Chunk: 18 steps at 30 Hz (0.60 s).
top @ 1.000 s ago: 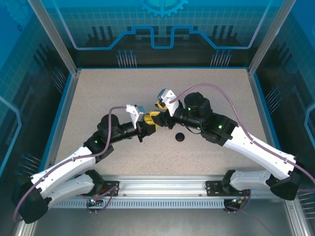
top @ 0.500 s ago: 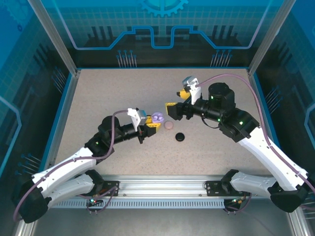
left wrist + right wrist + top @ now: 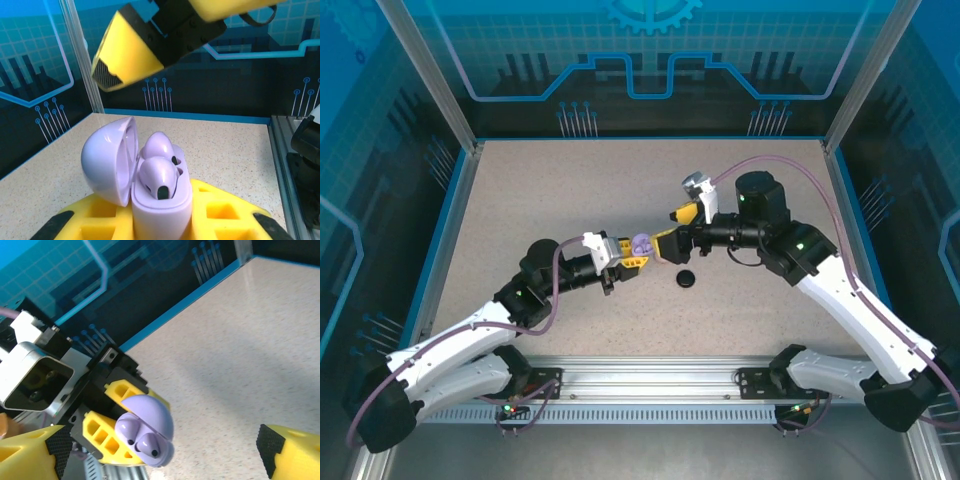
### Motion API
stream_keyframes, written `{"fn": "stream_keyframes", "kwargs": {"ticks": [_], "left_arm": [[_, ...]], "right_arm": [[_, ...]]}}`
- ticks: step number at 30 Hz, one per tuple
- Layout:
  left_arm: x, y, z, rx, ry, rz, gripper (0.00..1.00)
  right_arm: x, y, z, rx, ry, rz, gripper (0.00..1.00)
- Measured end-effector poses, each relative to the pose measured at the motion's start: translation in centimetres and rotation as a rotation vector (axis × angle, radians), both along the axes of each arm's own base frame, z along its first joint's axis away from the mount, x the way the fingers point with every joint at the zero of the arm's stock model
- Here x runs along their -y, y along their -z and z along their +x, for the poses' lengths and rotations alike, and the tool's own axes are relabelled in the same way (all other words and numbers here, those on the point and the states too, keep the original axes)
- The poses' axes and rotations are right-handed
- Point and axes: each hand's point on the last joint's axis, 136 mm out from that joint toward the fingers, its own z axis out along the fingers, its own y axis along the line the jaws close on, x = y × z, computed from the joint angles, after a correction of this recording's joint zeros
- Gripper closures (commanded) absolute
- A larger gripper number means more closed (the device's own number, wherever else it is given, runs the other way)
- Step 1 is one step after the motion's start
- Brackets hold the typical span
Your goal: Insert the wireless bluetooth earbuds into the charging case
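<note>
So, my left fingers (image 3: 630, 251) are pinching the lilac charging case (image 3: 160, 212) over the middle of the desk (image 3: 540, 200), lid (image 3: 107, 160) flipped open, with both lilac earbuds (image 3: 157, 175) seated inside. My right fingers (image 3: 676, 228) are spread wide just beside it, holding nothing. A black disc (image 3: 686, 279) lies nearby.

Speckled table (image 3: 520, 200), black disc (image 3: 686, 279) on it.

The case (image 3: 641, 243) sits near the middle of the bench (image 3: 520, 190), clamped in the left gripper (image 3: 628, 254), with two buds (image 3: 157, 172) seated in it. The right gripper (image 3: 673, 228) hangs just beside the case at 2 o'clock. A disc (image 3: 686, 279) lies on the bench at its 4 o'clock.
</note>
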Motion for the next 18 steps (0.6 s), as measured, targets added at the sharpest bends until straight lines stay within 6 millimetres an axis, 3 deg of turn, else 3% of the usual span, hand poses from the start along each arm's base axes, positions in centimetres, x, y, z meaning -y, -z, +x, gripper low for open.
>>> {"fn": "stream_keyframes", "kwargs": {"ticks": [5,8,12,18], "left_arm": [[0.2,-0.2,-0.2,0.004,0.01,-0.007,1.0],[0.2,0.0,-0.1,0.0,0.011,-0.003,1.0],[0.3,0.1,-0.1,-0.003,0.013,-0.001,1.0],[0.3,0.3,-0.1,-0.008,0.012,0.003,1.0]], "right_arm": [[-1.5,1.7,-0.1,-0.086,-0.07,-0.005,0.05],[-2.3,2.3,-0.5,-0.116,-0.113,-0.004,0.11],[-3.0,2.3,-1.1,-0.133,-0.163,0.012,0.21],[-3.3,1.6,-1.8,-0.125,-0.206,0.034,0.28]]}}
